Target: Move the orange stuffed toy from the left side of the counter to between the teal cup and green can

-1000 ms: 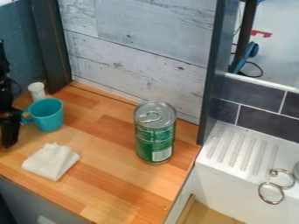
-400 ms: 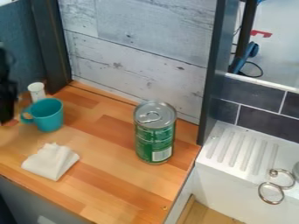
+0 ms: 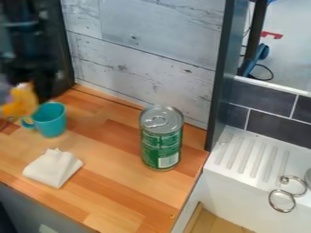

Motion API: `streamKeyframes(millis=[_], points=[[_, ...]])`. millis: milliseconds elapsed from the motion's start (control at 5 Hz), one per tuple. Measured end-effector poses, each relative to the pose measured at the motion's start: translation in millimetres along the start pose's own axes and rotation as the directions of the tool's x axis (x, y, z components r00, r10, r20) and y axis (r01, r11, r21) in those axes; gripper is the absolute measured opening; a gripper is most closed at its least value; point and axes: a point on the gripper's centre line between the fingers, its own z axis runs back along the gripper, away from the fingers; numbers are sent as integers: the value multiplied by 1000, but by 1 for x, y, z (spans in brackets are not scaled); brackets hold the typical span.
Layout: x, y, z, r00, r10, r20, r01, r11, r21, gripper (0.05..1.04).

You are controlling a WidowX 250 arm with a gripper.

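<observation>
Black gripper (image 3: 27,86) at upper left

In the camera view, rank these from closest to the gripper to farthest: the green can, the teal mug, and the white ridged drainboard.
From the gripper:
1. Teal mug, just below it, at the view's left.
2. Green can, standing near the wooden counter's right end.
3. White ridged drainboard, beyond the can at the view's right.
</observation>
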Motion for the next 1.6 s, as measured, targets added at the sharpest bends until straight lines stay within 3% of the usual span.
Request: streamKeyframes(millis=[200, 400, 600, 800, 1000, 1200, 1400, 1600], points=[[23, -28, 7, 990, -25, 141, 18, 999, 50, 594], [38, -42, 2, 971, -5, 239, -5, 999, 41, 594], [55, -48, -19, 975, 53, 216, -59, 998, 22, 594], [72, -51, -26, 964, 92, 248, -97, 995, 7, 594], [97, -51, -46, 959, 120, 257, -128, 992, 14, 595], [108, -53, -62, 967, 117, 227, -139, 987, 81, 595], [114, -46, -70, 961, 121, 250, -153, 982, 115, 594], [116, -42, -76, 962, 131, 239, -166, 977, 135, 594]])
